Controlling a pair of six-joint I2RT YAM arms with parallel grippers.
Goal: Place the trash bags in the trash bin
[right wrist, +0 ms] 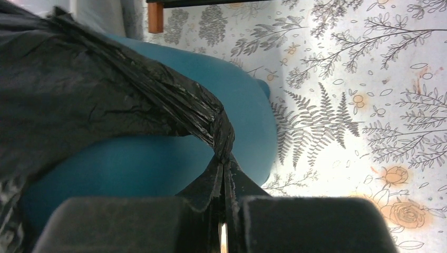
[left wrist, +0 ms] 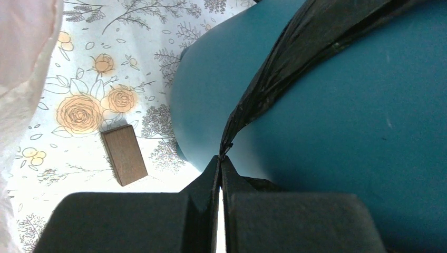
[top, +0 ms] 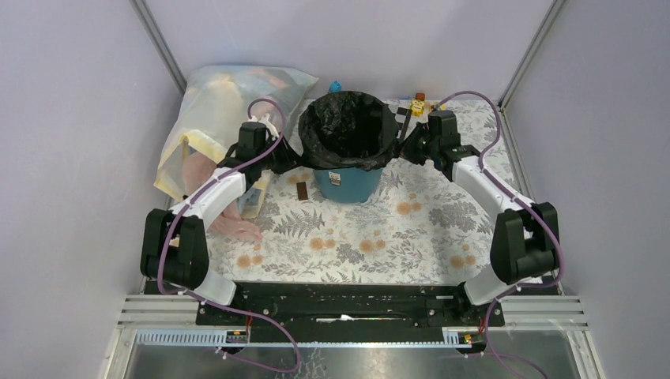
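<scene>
One bag: the trash bag (top: 348, 118), thin glossy black plastic, sits inside the trash bin (top: 353, 186) with its mouth open and its edge turned out over the rim, hanging a little way down the outer wall.
bin: round, teal, upright, on the far half of the table between the two arms; a small white label (top: 336, 179) faces the near side.
left gripper (left wrist: 220, 158): at the bin's left side, below the rim, fingers pressed together on a drawn-out strand of the bag's edge; the strand runs taut from the fingertips up toward the rim.
right gripper (right wrist: 224, 163): at the bin's right side, jaws clamped on a bunched, crinkled fold of the bag that comes down from the rim.
contact with bin: both sets of fingers are close to the teal wall; whether they touch it I cannot tell from the wrist views.
brown block (top: 303, 191): small and flat, lying on the cloth just near-left of the bin's base, apart from it.
clothes bag (top: 221, 103): large, translucent, yellowish, at the far left; the left arm reaches across its near edge.
small items: a blue piece (top: 335, 85) beyond the bin and yellow-orange pieces (top: 416, 103) to its far right, too small to identify.
tablecloth (top: 379, 237): pale, printed with ferns and orange flowers.
</scene>
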